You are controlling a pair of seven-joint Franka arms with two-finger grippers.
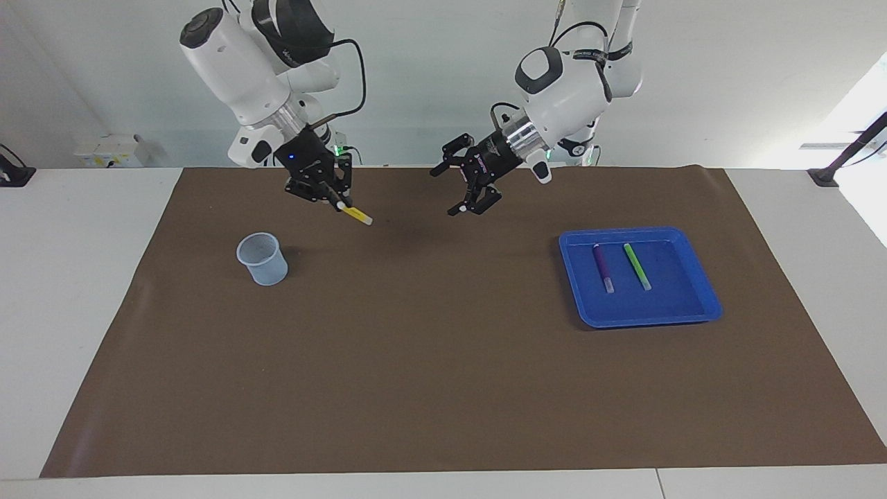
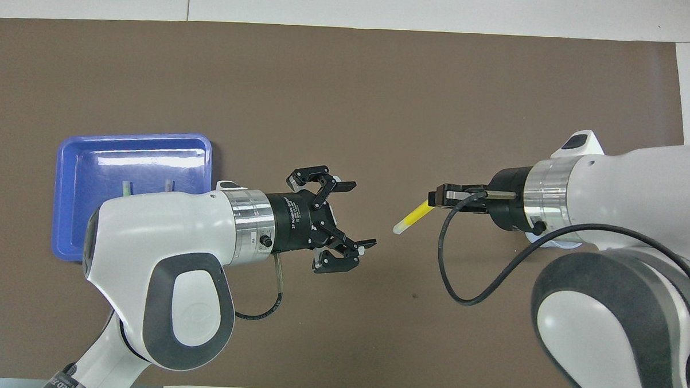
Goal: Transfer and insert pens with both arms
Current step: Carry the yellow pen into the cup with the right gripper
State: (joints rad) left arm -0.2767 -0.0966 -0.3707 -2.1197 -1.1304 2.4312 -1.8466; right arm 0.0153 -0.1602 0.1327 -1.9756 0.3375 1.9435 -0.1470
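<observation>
My right gripper (image 1: 339,203) (image 2: 438,196) is shut on one end of the yellow pen (image 1: 357,215) (image 2: 411,216), which slants down with its pale cap free, over the brown mat well short of the cup. My left gripper (image 1: 447,191) (image 2: 361,214) hangs open and empty over the middle of the mat, apart from the pen. The purple pen (image 1: 603,267) and the green pen (image 1: 636,266) lie side by side in the blue tray (image 1: 641,317). In the overhead view the left arm covers most of both, so only their tips show.
A pale translucent cup (image 1: 262,258) stands upright on the mat (image 1: 443,388) toward the right arm's end. The blue tray (image 2: 69,207) sits toward the left arm's end. White tabletop borders the mat on all sides.
</observation>
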